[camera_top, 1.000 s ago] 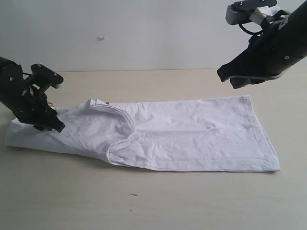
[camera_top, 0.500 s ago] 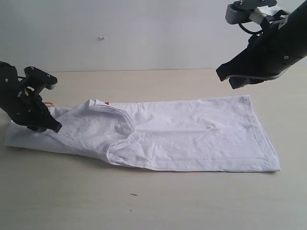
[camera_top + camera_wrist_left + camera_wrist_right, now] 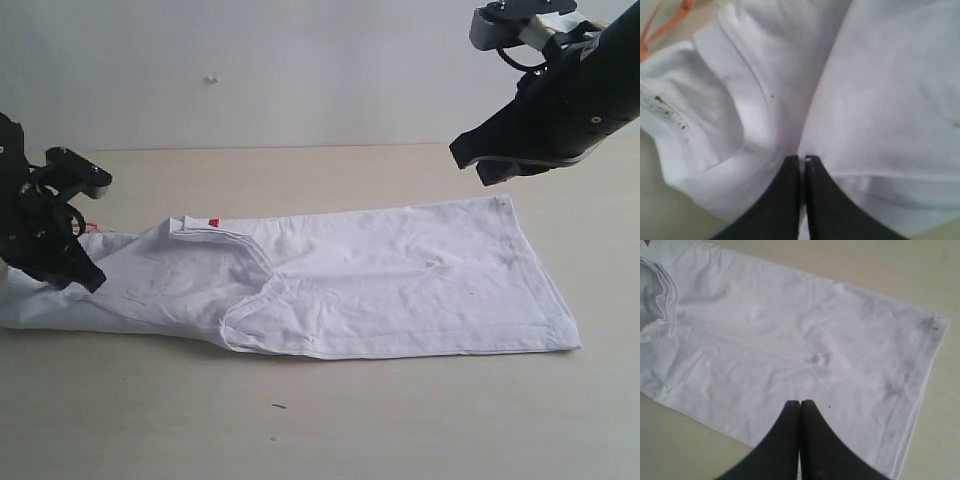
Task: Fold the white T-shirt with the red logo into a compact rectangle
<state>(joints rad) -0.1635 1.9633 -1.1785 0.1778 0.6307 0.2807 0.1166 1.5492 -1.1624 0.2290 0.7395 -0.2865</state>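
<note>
The white T-shirt [image 3: 380, 280] lies folded lengthwise in a long strip across the table, collar end at the left, hem at the right. Only a sliver of the red logo [image 3: 212, 222] peeks out at a fold near the collar. My left gripper [image 3: 85, 278] sits low on the collar end, shut on a pinch of white T-shirt [image 3: 880, 90] that bunches at the gripper [image 3: 802, 159]. An orange neck tag [image 3: 670, 25] shows beside the collar. My right gripper [image 3: 472, 165] hovers shut and empty above the hem end; below the gripper [image 3: 800, 402] lies flat shirt cloth [image 3: 790, 340].
The beige table [image 3: 300, 420] runs under the shirt, with bare wood in front of and behind it. A plain white wall stands at the back. A small dark speck lies on the table in front of the shirt.
My left gripper has closed on the cloth and moved left. The shirt has slid left with it, its collar end stretched out. The right arm has not moved.
</note>
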